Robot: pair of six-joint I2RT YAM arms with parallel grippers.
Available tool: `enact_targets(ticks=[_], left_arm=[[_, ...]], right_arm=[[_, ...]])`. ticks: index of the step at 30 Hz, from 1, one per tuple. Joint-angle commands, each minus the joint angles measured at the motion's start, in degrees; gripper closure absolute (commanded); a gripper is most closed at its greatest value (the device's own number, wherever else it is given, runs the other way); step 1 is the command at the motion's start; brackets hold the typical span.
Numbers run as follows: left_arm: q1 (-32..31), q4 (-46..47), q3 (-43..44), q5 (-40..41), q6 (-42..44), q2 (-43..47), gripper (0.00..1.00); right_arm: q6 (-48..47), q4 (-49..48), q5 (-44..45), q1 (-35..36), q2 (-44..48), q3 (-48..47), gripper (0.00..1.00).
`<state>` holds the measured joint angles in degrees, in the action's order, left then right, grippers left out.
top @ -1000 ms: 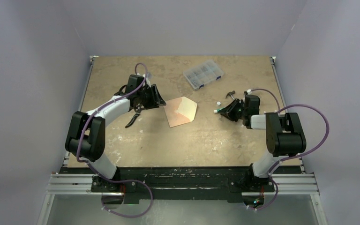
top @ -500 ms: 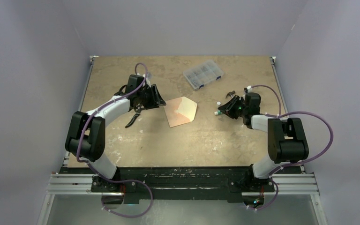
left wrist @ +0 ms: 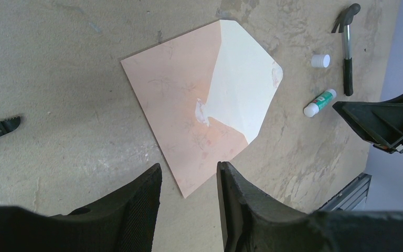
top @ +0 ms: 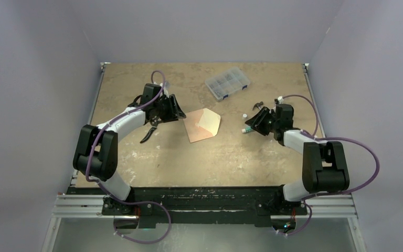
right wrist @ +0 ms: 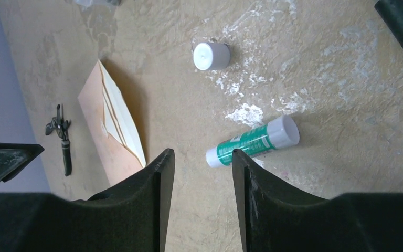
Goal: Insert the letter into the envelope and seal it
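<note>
Your left fingers hover parted and empty just off the envelope, which lies mid-tabletop with its cream flap open. No separate letter shows, so it may be inside already, though I can't tell. Your right fingers have just spread wider and hold nothing. The glue stick lies free toward the right edge, so picking it up looks next. Count one envelope, one glue stick, one loose cap and one compartment box near the far edge.
</note>
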<state>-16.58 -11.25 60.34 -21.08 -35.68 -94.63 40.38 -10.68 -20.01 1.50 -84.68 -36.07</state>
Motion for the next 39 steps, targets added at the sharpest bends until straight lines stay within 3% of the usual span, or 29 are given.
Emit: enact_targets(ticks=[1, 10, 18, 29, 39], left_arm=[[-0.12, 1.54, 0.42, -1.11, 1.24, 0.22, 0.58], [-0.12, 1.48, -0.3, -0.67, 1.36, 0.51, 0.58], [-0.12, 1.23, 0.14, -0.46, 1.78, 0.41, 0.58], [-0.12, 0.61, 0.39, -0.08, 1.96, 0.32, 0.58], [-0.12, 0.03, 0.57, 0.03, 2.18, 0.14, 0.58]], right_arm=[[-0.81, 0.02, 1.35, 0.25, -1.95, 0.85, 0.52], [0.53, 5.22, 3.72, 0.35, -1.77, 1.9, 0.52], [3.09, -3.32, 2.28, 1.27, -6.19, 1.89, 0.52], [5.56, -11.11, 8.64, 4.44, -21.09, -10.31, 0.68], [2.24, -11.0, 10.54, 5.24, -31.3, -20.78, 0.7]])
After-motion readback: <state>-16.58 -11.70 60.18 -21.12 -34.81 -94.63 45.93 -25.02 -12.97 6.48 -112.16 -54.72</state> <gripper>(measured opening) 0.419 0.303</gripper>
